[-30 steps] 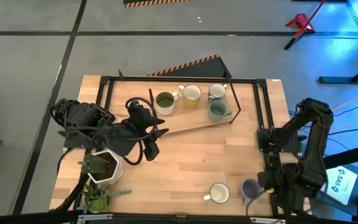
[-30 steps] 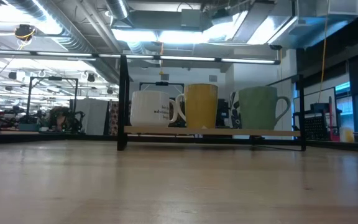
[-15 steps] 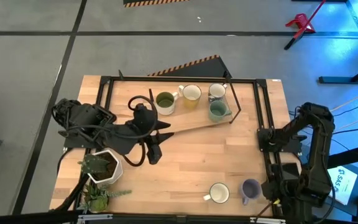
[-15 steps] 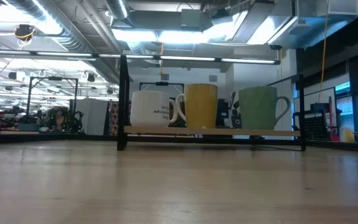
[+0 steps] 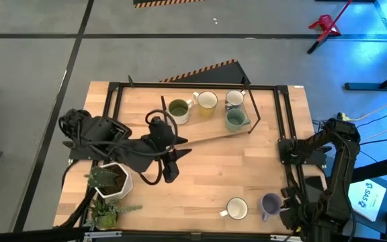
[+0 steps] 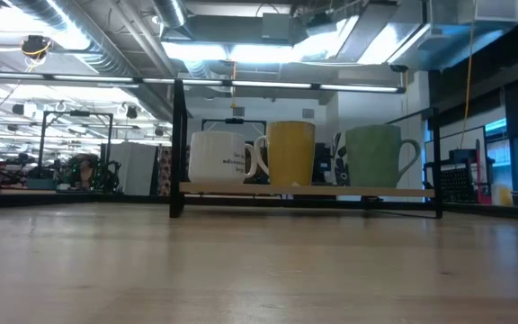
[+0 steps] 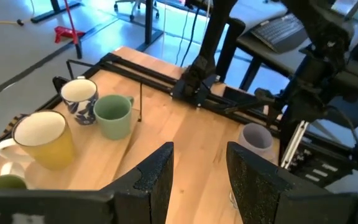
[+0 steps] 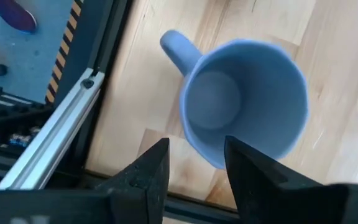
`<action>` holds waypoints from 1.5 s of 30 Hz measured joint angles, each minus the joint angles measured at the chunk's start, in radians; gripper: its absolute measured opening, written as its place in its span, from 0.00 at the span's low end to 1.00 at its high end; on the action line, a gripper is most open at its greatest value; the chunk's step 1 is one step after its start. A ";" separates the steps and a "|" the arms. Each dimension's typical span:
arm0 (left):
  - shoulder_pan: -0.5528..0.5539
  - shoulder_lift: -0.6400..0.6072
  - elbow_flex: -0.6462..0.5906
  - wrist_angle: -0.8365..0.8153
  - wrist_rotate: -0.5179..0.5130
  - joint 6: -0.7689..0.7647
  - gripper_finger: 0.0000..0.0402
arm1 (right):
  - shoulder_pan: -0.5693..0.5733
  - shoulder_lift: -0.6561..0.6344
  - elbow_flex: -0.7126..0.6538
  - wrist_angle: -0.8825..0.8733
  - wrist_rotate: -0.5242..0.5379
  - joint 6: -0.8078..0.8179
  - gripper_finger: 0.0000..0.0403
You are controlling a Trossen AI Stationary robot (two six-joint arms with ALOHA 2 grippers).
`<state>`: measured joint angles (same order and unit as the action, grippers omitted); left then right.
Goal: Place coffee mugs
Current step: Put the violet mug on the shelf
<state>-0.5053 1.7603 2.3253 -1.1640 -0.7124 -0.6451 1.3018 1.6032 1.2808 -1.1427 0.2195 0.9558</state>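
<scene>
Pale butcher-block wood forms the table top [image 5: 213,165], with a black metal frame [image 5: 193,86] along its far edge and a wooden shelf board [image 6: 304,189] resting inside that frame. Four mugs stand on the board: a white mug with an olive green interior, a yellow ceramic mug with a cream interior [image 5: 207,102], a white mug with a blue pattern [image 5: 234,99] and a teal-green ceramic mug [image 5: 236,120] just in front of the patterned one. From table height, a white mug face with dark lettering [image 6: 222,157] shows at the left end of that row.

Two more mugs sit near the table's front edge: a white ceramic mug [image 5: 237,208] and, just beside it to the right, a lavender ceramic mug [image 5: 270,203], both upright.

Over the table's middle left, the left gripper [image 5: 170,168] hangs with its fingers [image 7: 157,177] parted and nothing between them; the shelf mugs lie ahead of it and well apart.

At the front right corner, the right gripper [image 8: 194,171] hovers just to the right of the lavender mug, looking down into its hollow. Its fingers [image 8: 151,171] are spread, not touching the mug, whose rim lies just past the fingertips, its handle pointing toward the black rail at the table's edge.

A white hexagonal pot with a green plant [image 5: 109,180] stands at the front left.
</scene>
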 joint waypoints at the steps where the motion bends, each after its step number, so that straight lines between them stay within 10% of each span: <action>1: 0.001 0.003 0.000 -0.003 0.003 0.000 0.35 | 0.000 0.000 0.000 0.001 -0.002 -0.001 0.35; 22: -0.005 0.016 0.000 -0.002 0.090 0.106 0.35 | -0.195 0.080 0.001 0.043 -0.132 -0.251 0.35; 45: 0.013 0.016 0.000 -0.097 0.132 0.238 0.35 | -0.680 0.079 0.029 0.088 0.109 -0.677 0.35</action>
<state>-0.4923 1.7760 2.3253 -1.2613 -0.5804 -0.4076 0.6221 1.6821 1.3101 -1.0551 0.3288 0.2790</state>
